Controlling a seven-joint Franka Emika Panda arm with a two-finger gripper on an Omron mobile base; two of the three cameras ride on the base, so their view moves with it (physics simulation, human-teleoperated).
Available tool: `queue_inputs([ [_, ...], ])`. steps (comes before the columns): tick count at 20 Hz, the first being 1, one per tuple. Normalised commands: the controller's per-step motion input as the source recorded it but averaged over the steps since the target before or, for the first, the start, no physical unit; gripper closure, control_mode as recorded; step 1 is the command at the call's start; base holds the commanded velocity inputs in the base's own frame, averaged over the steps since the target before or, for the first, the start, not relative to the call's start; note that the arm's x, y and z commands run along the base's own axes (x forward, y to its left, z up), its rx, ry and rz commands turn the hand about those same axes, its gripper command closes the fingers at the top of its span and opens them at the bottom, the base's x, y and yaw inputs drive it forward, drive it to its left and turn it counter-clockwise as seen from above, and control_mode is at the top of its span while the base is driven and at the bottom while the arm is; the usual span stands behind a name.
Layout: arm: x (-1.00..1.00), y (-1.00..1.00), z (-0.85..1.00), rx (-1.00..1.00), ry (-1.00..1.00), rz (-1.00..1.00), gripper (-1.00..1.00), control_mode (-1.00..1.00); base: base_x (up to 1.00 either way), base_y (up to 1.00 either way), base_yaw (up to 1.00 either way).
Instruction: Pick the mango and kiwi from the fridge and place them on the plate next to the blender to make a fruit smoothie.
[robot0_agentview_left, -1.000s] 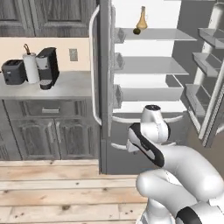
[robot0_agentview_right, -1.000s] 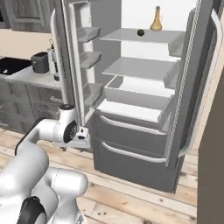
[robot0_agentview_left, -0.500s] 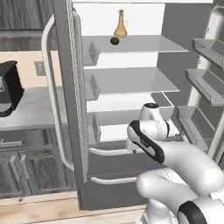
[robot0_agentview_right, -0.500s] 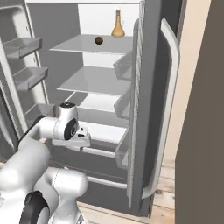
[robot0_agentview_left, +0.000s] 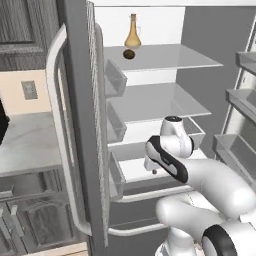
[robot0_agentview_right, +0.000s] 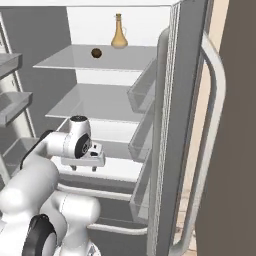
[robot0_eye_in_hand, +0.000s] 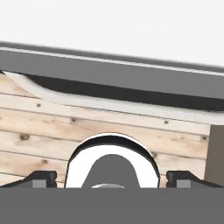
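The fridge (robot0_agentview_left: 80, 125) stands open in front of me, white inside with grey shelves. On its top shelf lies the kiwi (robot0_agentview_left: 129, 54), small and dark brown, which the right base view has as the kiwi (robot0_agentview_right: 96, 52). The mango, the plate and the blender are out of view. My gripper (robot0_agentview_right: 83, 168) hangs open and empty in front of the lower shelf, pointing down, well below the kiwi. From the left base view the gripper (robot0_agentview_left: 152, 169) sits low at the wrist. In the hand view the fingertips (robot0_eye_in_hand: 42, 177) stand wide apart over the wood floor.
An amber bottle (robot0_agentview_left: 132, 31) stands behind the kiwi. Clear door bins (robot0_agentview_right: 145, 135) line both open doors. The fridge's lower drawer front with its pale handle (robot0_eye_in_hand: 109, 103) lies under the hand. A grey counter (robot0_agentview_left: 27, 142) is at the left, a dark wood panel (robot0_agentview_right: 235, 125) at the right.
Both base views have shifted and the fridge has grown larger: the base has driven up to it. The counter with its appliances has slid off to the left. The gripper stays open.
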Motion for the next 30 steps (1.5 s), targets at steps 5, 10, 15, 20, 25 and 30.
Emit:
queue_inputs([
  [5,0.0,0.0,0.0,0.0,0.0,0.0,-1.0,1.0,0.68,0.14,-0.01],
  [10,0.0,0.0,0.0,0.0,0.0,0.0,-1.0,1.0,0.54,-0.04,0.01],
  [15,0.17,-0.01,0.63,-0.02,-0.15,0.0,-1.0,-1.0,0.0,0.0,0.0],
  [20,0.11,0.0,1.0,-0.1,-0.43,0.0,-1.0,-1.0,0.0,0.0,0.0],
  [25,0.01,0.0,1.0,-0.1,-0.41,0.0,-1.0,-1.0,0.0,0.0,0.0],
  [30,0.0,0.0,1.0,0.0,-0.28,-0.01,-1.0,-1.0,0.0,0.0,0.0],
])
